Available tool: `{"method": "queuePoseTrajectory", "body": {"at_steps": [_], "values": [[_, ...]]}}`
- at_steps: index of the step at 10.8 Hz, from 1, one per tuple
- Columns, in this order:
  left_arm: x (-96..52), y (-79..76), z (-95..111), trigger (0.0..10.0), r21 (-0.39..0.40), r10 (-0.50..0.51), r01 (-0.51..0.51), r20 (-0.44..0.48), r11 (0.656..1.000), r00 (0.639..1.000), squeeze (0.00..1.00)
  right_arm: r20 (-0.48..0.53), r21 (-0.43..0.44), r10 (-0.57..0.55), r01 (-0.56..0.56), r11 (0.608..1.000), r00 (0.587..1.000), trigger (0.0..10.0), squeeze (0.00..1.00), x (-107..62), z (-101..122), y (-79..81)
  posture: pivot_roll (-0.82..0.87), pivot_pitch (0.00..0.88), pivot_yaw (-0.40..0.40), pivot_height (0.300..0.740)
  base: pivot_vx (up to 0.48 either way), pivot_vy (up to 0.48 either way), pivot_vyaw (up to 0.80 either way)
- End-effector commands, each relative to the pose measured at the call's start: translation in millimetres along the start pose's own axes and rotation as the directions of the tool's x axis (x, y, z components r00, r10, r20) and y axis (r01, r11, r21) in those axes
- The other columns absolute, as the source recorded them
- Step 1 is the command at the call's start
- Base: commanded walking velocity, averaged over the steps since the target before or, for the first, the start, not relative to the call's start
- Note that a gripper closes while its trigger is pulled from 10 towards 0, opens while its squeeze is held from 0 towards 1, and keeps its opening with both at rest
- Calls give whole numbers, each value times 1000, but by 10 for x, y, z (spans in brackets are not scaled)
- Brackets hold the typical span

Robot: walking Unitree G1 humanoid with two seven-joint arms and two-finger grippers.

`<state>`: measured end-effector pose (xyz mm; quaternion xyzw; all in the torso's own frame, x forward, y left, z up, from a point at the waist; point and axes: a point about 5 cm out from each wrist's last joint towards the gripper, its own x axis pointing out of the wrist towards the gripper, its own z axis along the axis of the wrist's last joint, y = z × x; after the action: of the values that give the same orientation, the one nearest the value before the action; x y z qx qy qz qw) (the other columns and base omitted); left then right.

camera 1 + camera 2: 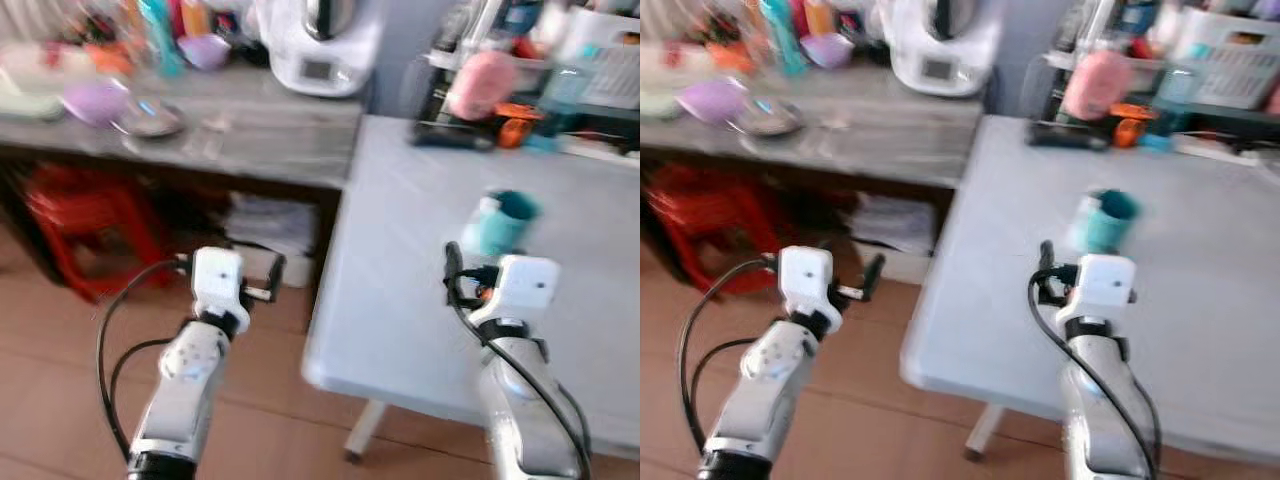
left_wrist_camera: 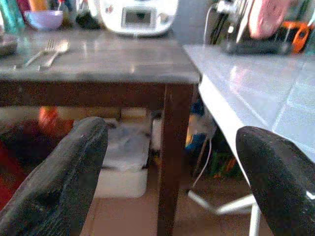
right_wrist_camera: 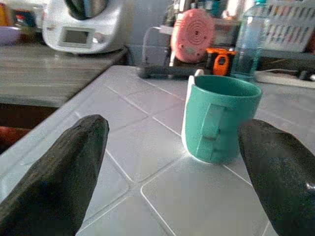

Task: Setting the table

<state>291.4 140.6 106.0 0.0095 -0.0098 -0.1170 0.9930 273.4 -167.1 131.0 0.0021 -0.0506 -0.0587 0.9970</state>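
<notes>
A teal mug stands upright on the white table, handle turned toward my right gripper. That gripper is open, hovering well above the tabletop a short way in front of the mug, nothing between its fingers. My left gripper is open and empty, held over the floor beside the wooden side table. A fork, a spoon, a purple bowl and a small dish lie on that side table. The head views are blurred.
A white kitchen appliance stands at the side table's far end. A pink round item, a water bottle and baskets crowd the white table's back edge. A red stool and boxes sit under the side table.
</notes>
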Motion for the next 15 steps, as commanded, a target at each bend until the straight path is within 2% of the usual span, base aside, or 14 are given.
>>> {"method": "queuePoseTrajectory", "body": {"at_steps": [1, 2, 6, 9, 12, 13, 15], "values": [[16, -1, 42, 10000, -1, -9, 9, 12, 1000, 1000, 0, 17, -3, 0, 0, 1000, 1000, 10000, 0, 27, 40, -7, 63, 43, -7, 740, 0, -480, 0], [11, -4, 41, 10000, -24, -7, 7, 20, 1000, 1000, 0, 17, -4, 2, -2, 1000, 1000, 10000, 0, 31, 40, -4, 63, 43, -8, 740, 0, 0, 0], [8, -40, 37, 10000, -20, -52, 53, 23, 998, 998, 0, 21, -6, 8, -7, 1000, 1000, 10000, 0, 47, 46, 13, 61, 42, -9, 740, 0, 0, 0], [-27, -171, 22, 10000, -32, -198, 199, 15, 980, 980, 0, 12, -8, 23, -23, 1000, 1000, 10000, 0, 185, 49, 59, 64, 60, -8, 740, 0, 0, 0], [-144, -314, 31, 10000, -68, -364, 365, 18, 929, 931, 0, -31, -15, 101, -101, 995, 994, 10000, 0, 360, 0, 271, 72, 89, -9, 740, 0, 0, 0], [-203, -341, 20, 10000, -73, -397, 396, 8, 915, 918, 0, -35, -14, 128, -128, 992, 991, 10000, 0, 413, -8, 348, 79, 101, -12, 740, 0, 0, 0], [-302, -338, -5, 10000, -76, -410, 408, -16, 910, 912, 0, -57, -6, 164, -165, 986, 985, 10000, 0, 504, -28, 504, 94, 130, -20, 740, 0, 0, 0]]}}
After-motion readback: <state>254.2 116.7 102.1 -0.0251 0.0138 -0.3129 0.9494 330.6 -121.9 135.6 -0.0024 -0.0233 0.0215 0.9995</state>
